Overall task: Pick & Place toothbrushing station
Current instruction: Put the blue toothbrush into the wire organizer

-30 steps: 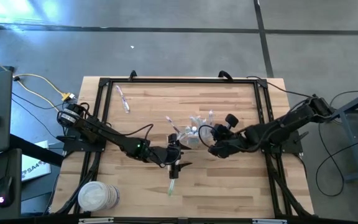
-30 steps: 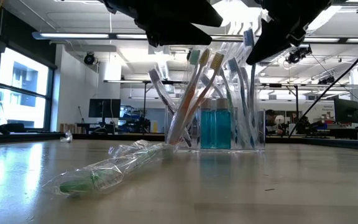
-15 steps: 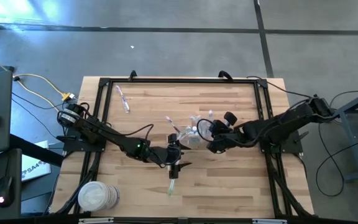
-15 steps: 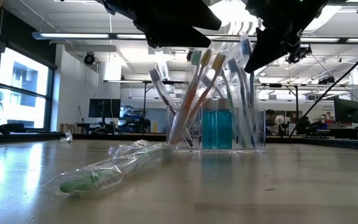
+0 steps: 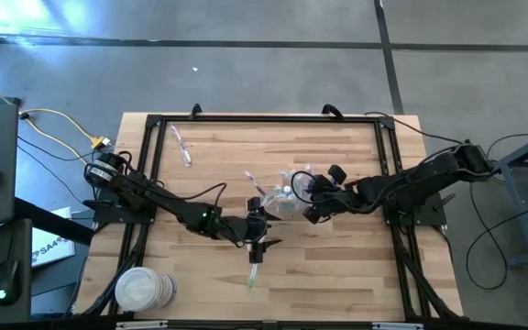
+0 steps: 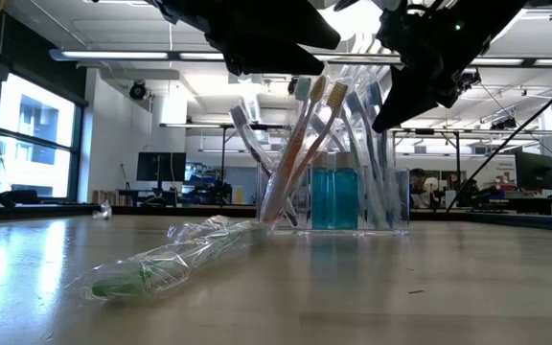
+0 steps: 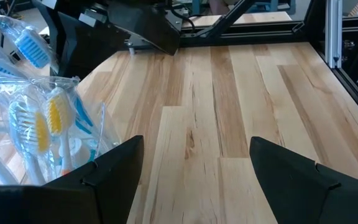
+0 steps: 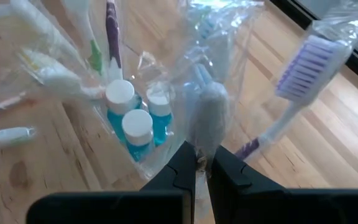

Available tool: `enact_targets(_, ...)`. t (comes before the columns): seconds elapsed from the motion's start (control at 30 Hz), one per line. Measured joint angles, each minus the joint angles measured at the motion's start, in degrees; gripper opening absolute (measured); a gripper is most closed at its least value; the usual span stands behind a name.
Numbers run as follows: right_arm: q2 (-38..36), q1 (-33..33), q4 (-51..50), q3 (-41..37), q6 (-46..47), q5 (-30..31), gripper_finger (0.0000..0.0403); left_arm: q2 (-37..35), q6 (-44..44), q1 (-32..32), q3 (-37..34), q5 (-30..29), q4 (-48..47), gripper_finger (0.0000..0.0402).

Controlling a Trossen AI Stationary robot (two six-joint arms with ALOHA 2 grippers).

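Pale butcher-block wood forms the desk (image 5: 337, 266). High view: the transparent container (image 5: 282, 199) stands mid-desk, bristling with toothbrushes; the right hand (image 5: 308, 209) reaches it from the right, and the left hand (image 5: 257, 249) hovers just in front of it, above a wrapped green toothbrush (image 5: 254, 274). Another wrapped toothbrush (image 5: 181, 147) lies well apart, near the far-left corner. Low view: the green toothbrush (image 6: 161, 268) lies flat in front of the container; blue tubes (image 6: 332, 199) stand inside. Left wrist view: the left hand's fingers (image 7: 114, 171) stand wide apart, holding nothing. Right wrist view: the right hand (image 8: 202, 163) is pinched closed on a wrapped brush (image 8: 207, 112) above the white-capped tubes (image 8: 135, 121). Judgement: the station is mostly filled; two loose brushes appear left to place.
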Motion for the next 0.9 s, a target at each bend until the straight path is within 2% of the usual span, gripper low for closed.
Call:
enact_targets(0.13,0.01,0.0,0.11,-0.04,0.0,-0.42,0.0014,0.0,0.02,-0.01,0.0,0.0,-0.02,0.0291)
enact_targets(0.27,0.04,0.15,-0.09,-0.09,-0.31,-1.25,0.0032,0.0,0.07,0.01,0.0,0.0,-0.19,0.0291)
enact_targets(0.5,0.24,0.17,-0.67,-0.33,-0.33,-1.22,0.0094,0.0,-0.26,-0.01,0.0,0.0,-0.94,0.0291)
enact_targets(0.77,0.17,0.17,-0.8,-0.31,-0.33,-1.64,0.0193,0.0,-1.31,0.0,0.0,0.02,-1.96,0.0291)
enact_targets(0.9,-0.21,0.17,-1.57,-0.29,0.24,-2.4,0.0219,0.0,-1.41,0.01,0.0,0.02,-2.01,0.0291)
